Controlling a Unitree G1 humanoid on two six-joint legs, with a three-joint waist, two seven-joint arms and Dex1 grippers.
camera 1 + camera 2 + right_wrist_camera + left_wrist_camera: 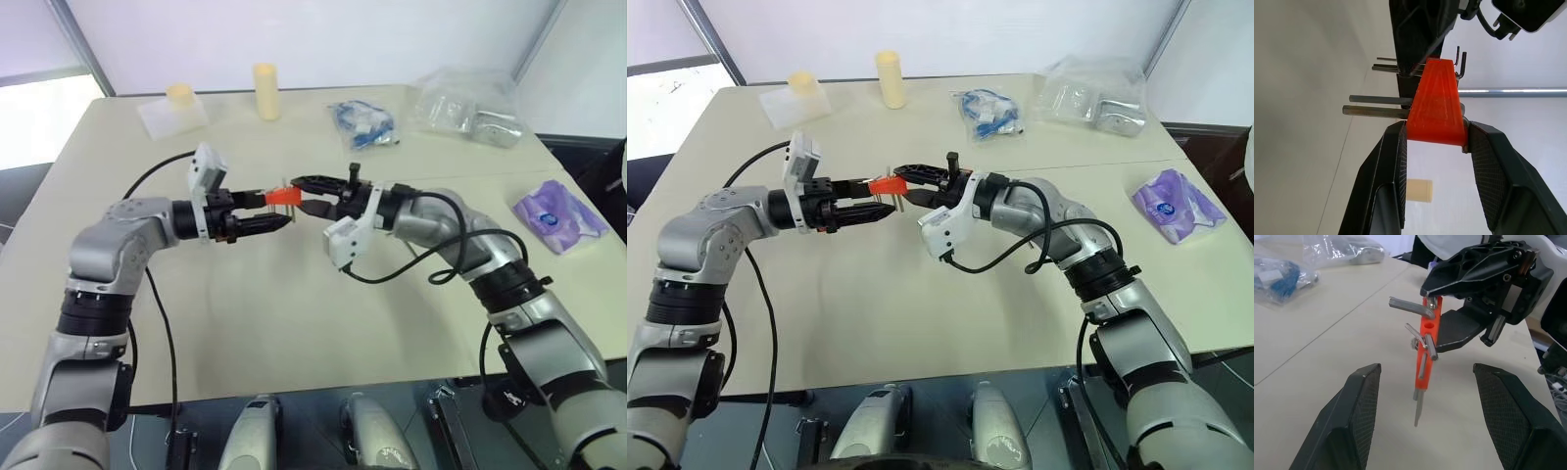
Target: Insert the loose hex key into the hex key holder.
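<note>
Left wrist view: hex key holder (1426,350) clamped at one end in right gripper (1449,308), above the table (294,313). Left gripper (1425,426) spread wide, empty, just left of holder. Long axis toward left gripper. Loose hex key impossible to single out.

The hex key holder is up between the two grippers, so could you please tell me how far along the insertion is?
Done, apparently: keys sit in the hex key holder and no loose hex key is visible elsewhere. In hand: the right gripper clamps the holder above the table; the left gripper stands open around it. Left: confirming the seating, which I cannot judge.
</note>
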